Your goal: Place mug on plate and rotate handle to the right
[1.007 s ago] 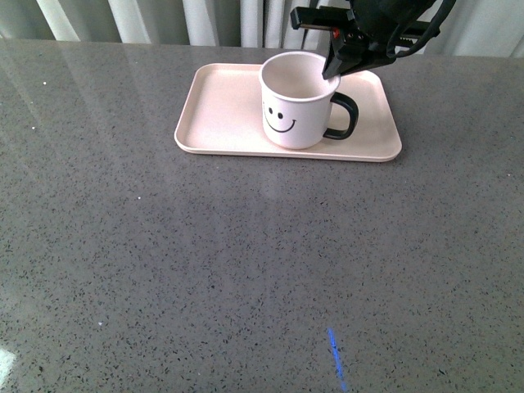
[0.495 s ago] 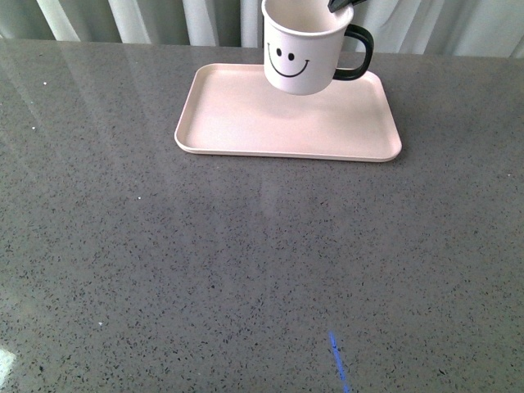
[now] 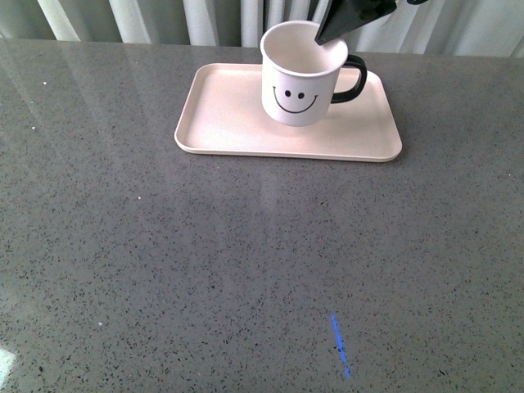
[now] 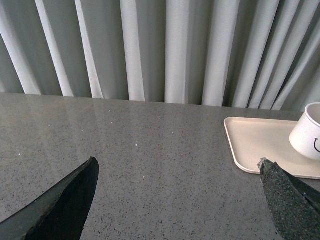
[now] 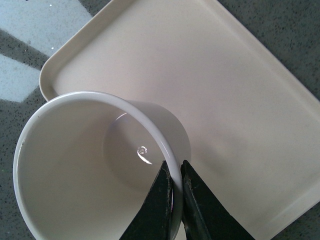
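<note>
The white mug point(image 3: 299, 82) with a black smiley face is over the pale pink plate point(image 3: 229, 115), tilted slightly, with its base at or just above the plate's surface. Its black handle point(image 3: 350, 79) points right. My right gripper point(image 3: 332, 34) comes down from the top edge and is shut on the mug's rim point(image 5: 172, 167), one finger inside, one outside. From the right wrist I look into the cream inside of the mug point(image 5: 80, 170), with the plate point(image 5: 235, 90) beneath. My left gripper point(image 4: 177, 175) is open over bare counter, left of the plate point(image 4: 250, 142) and the mug point(image 4: 307, 132).
A grey speckled counter point(image 3: 246, 262) carries the plate near its far edge. Pale pleated curtains point(image 4: 165, 50) hang right behind the counter. A short blue mark point(image 3: 338, 345) lies on the counter near the front.
The mug went up off the plate about half a second ago and has come back down onto or just above it, a little farther back than at the start.
</note>
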Robot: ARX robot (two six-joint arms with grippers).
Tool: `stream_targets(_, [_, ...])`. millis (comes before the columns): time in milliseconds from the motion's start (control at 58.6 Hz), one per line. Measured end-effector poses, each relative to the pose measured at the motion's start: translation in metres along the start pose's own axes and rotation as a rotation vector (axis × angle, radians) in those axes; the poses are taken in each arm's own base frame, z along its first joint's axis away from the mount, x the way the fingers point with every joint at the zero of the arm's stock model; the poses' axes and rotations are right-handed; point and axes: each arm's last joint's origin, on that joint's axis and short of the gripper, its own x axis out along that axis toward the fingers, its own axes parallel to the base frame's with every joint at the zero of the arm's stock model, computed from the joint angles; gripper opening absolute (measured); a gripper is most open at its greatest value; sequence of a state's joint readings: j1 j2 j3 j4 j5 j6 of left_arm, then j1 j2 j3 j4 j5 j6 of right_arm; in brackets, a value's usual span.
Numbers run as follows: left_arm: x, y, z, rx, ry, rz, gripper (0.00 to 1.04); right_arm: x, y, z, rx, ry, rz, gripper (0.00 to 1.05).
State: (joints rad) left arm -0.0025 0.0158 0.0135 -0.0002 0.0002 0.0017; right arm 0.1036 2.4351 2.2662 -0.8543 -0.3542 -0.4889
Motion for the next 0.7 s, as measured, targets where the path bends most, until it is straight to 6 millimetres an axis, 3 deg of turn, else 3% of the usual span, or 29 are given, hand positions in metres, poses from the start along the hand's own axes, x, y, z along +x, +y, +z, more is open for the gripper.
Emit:
stream_targets(171, [0.000,0.000,0.000,0.000,0.000,0.000,0.96,0.003,-0.007,0.004,-0.028,-0.004,0.002,0.02])
stream_targets(461, [0.000,0.000,0.000,0.000,0.000,0.000,0.96,0.020,-0.016,-0.008,-0.039,0.021,0.029,0.02])
stream_targets(700, [0.000,0.000,0.000,0.000,0.000,0.000,0.96,0.021,-0.017,-0.008,-0.045,0.020,0.036,0.02])
